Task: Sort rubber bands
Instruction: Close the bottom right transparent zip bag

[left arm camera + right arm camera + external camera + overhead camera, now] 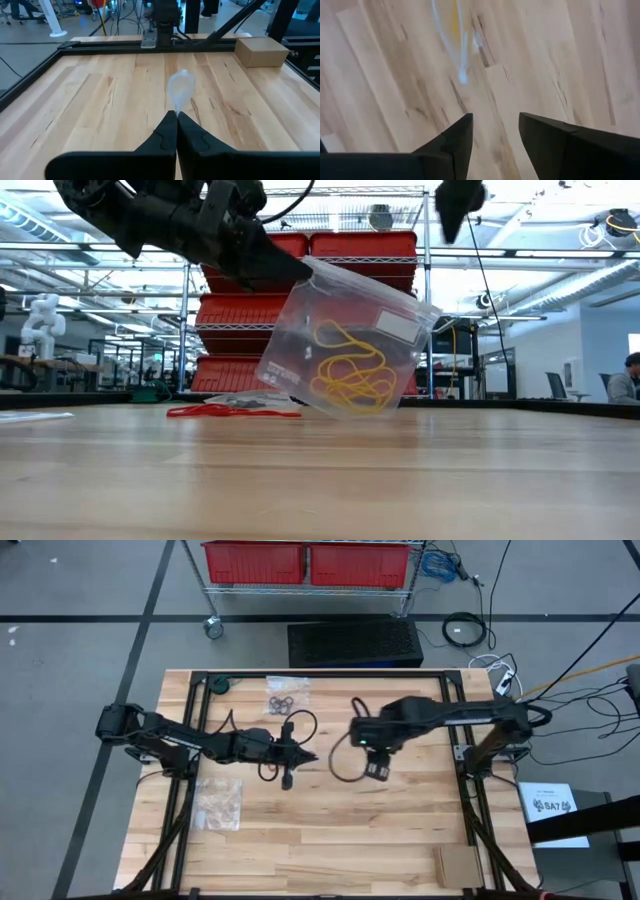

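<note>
A clear plastic bag (350, 350) with yellow rubber bands (352, 375) inside hangs from my left gripper (290, 272), which is shut on it near the table's middle (305, 755). The left wrist view shows the bag (180, 90) edge-on beyond the shut fingertips. My right gripper (375, 770) hangs open above the table, to the right of the bag, with nothing between its fingers (495, 130). Red rubber bands (232, 411) lie on the table behind. A bag with black bands (287, 695) lies at the far side. My left gripper pinches the bag's upper left corner (305, 275) between its two fingers. The fingers come from the table's left, slanting a little downward. The bag hangs tilted below and beyond them; whether its lower edge (345, 413) rests on the table I cannot tell.
Another clear bag (218, 802) lies flat at the near left. A cardboard box (455, 862) sits at the near right corner. A black frame (320, 675) runs round the table. A rack with red bins (310, 562) stands beyond the far edge.
</note>
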Motion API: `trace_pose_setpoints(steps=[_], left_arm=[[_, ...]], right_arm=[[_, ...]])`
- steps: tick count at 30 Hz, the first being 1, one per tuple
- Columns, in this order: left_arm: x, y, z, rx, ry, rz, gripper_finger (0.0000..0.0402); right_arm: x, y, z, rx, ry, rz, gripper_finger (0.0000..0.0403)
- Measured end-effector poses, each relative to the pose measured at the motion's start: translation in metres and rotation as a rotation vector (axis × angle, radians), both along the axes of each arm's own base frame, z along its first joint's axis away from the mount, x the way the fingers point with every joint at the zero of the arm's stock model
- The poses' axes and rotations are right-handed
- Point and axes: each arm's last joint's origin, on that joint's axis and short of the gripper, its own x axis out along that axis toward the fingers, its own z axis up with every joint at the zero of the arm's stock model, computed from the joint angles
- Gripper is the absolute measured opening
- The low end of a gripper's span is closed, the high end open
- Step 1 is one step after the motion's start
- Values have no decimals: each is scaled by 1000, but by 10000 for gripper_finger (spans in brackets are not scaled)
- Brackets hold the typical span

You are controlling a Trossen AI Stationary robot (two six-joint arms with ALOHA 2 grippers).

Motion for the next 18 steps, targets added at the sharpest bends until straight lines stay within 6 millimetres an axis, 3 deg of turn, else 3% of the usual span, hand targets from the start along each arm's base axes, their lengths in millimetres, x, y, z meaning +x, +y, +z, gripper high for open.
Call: trace_pose_setpoints(steps=[3,7,10,18], left_arm=[[0,0,-1,0,9,0,2],[0,-1,-1,6,14,-4,2],[-3,-2,0,31,29,-15,2],[1,-13,11,2,8,-144,2]], right_arm=[[-20,11,7,-35,-51,-7,146],[-41,26,-6,-60,-160,0,129],[-51,35,-27,-26,-268,21,106],[-50,53,-95,57,-474,65,17]])
